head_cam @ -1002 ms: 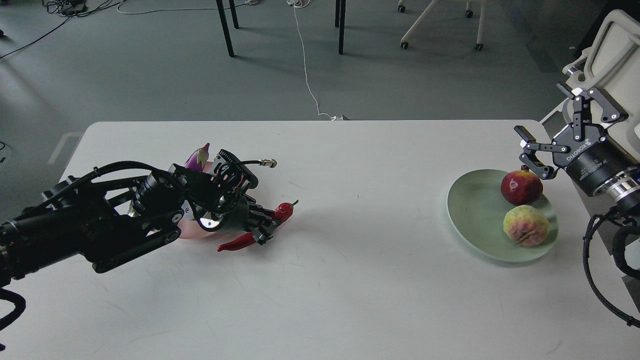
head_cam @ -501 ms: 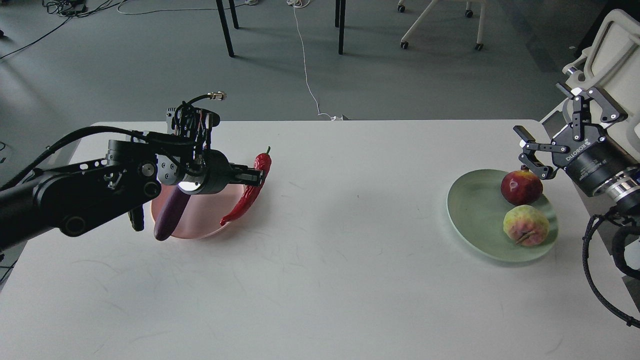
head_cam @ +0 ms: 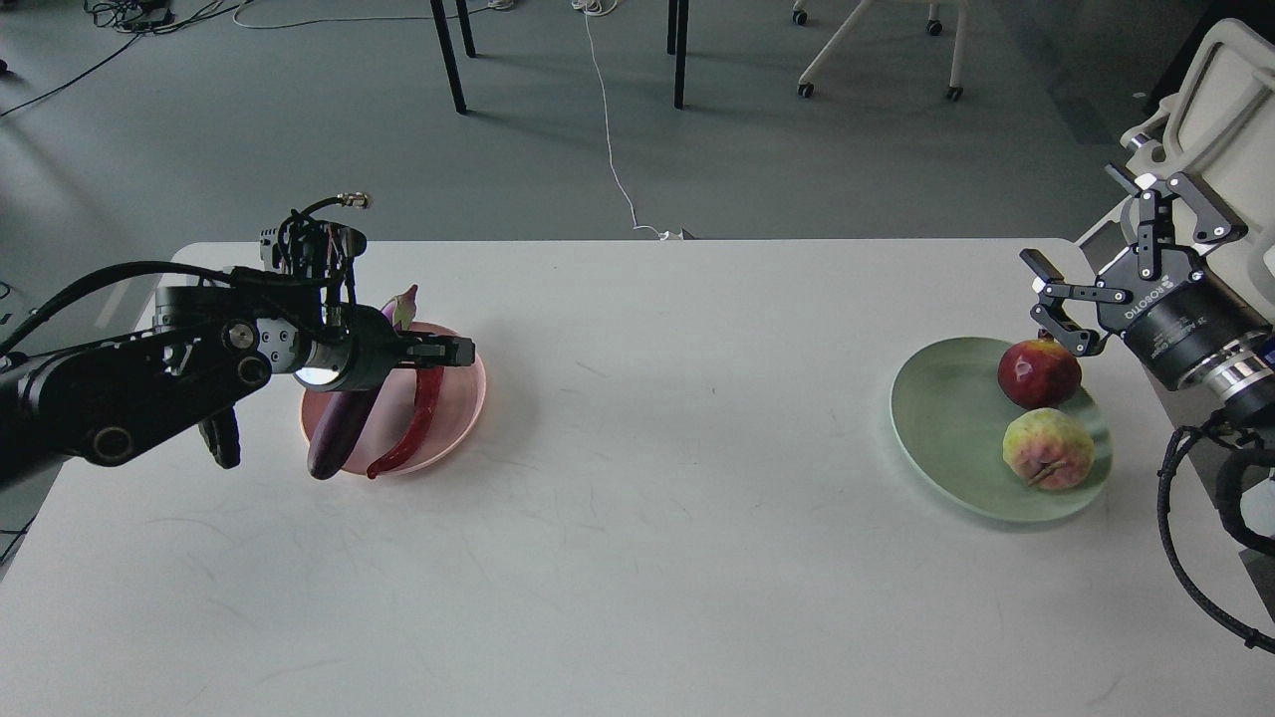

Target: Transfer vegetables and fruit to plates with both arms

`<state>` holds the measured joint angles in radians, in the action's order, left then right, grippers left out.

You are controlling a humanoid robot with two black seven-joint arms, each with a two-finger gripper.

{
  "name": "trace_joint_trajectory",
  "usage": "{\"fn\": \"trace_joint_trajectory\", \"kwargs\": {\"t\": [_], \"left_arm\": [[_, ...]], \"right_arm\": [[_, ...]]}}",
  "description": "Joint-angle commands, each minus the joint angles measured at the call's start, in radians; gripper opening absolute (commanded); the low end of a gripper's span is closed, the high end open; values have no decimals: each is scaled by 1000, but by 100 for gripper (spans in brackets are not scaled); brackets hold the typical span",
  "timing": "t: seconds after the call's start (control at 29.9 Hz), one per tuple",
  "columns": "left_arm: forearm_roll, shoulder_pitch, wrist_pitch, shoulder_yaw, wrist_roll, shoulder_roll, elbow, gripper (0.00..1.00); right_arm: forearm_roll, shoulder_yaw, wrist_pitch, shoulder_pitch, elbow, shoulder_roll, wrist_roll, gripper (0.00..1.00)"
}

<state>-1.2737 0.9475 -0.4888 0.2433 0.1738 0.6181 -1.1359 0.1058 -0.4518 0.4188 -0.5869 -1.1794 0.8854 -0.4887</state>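
**Chilli over the pink plate, fruit already home**

Grey floor, chair legs and a trailing white cable sit behind a wide white tabletop [head_cam: 637, 518], and all the action is on the left. Left pincer [head_cam: 460, 350] hovers above the pink plate [head_cam: 468, 398], its fingers close together, and the red chilli pepper [head_cam: 413, 428] hangs or lies right beneath them. Whether they are gripping the chilli's top end I cannot tell; the tip already touches the plate's near rim. Beside it lies the eggplant [head_cam: 344, 428], glossy dark purple, stem cap pointing to the far side, its blunt end poking over the near-left rim.

Across the tabletop, the mint green plate [head_cam: 926, 418] carries 2 fruits: the dark-red pomegranate [head_cam: 1039, 373] at the far side, the bumpy yellow-green fruit [head_cam: 1048, 448] nearer, the 2 just beside each other. Right pincer [head_cam: 1054, 299] is spread wide, holding nothing, poised just above the pomegranate.

My read: this is the final placement. Next call is a clean let-go if needed, then lifting straight up so the wrinkled, curved chilli doesn't drag off the rim.
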Motion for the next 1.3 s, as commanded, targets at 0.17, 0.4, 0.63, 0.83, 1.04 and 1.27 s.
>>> {"fn": "trace_joint_trajectory", "kwargs": {"t": [0.17,0.4,0.63,0.83,1.04,1.27], "left_arm": [[318,-19,28,339,-210,-38,11,100],[742,-85,208,389,-336,-58,21,100],[847,-185,269,477,-494,-132,106,100],[849,-274,251,501,-527,-235,246,100],[850,-335,253,551,-527,-345,266,100],[850,-380,246,633,-528,-394,277,100]], "right_arm": [[0,16,-12,-71,18,-3,0,99],[9,38,-83,-146,76,-80,0,99],[11,41,-143,-134,90,-177,0,99],[8,53,-143,-85,113,-212,0,99],[3,41,-135,-51,109,-237,0,99],[3,5,-135,-33,107,-233,0,99]]}}
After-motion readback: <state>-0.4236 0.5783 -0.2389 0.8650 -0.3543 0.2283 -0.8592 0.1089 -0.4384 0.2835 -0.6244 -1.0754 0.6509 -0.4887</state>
